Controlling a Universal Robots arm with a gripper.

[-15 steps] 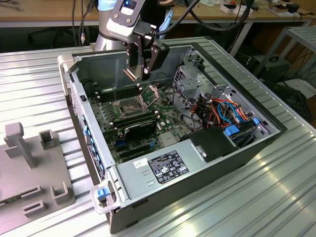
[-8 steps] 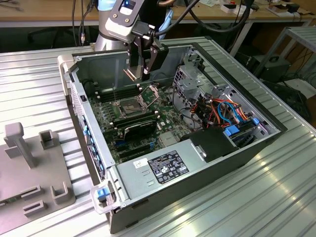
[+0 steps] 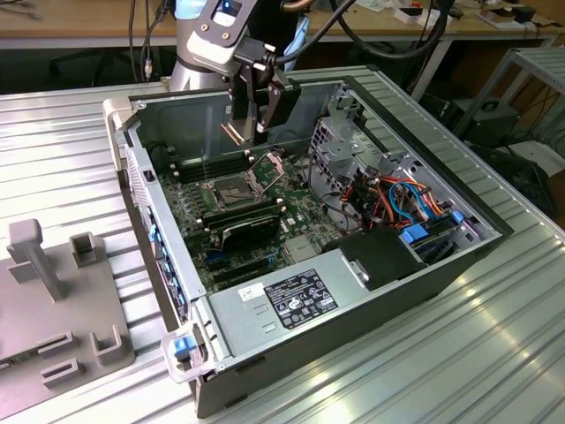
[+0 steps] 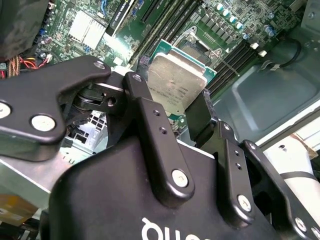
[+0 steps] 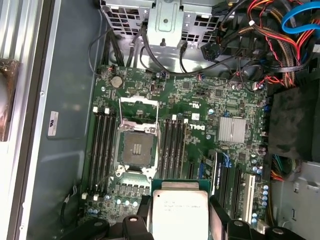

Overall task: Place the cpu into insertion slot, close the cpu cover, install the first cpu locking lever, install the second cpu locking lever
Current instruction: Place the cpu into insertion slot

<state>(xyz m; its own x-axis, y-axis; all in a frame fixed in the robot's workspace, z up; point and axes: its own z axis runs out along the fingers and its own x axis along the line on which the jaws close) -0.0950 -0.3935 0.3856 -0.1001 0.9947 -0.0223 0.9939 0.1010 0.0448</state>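
The cpu [image 5: 178,206], a small silver-grey square chip, sits clamped between my black gripper [image 5: 180,220] fingers, apart from the dark square insertion slot [image 5: 136,149].

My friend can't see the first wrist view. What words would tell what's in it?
A black gripper holds a small flat square silver-grey chip over a green circuit board inside a grey metal computer case. The square dark socket with a metal rim lies open and empty, apart from the chip.
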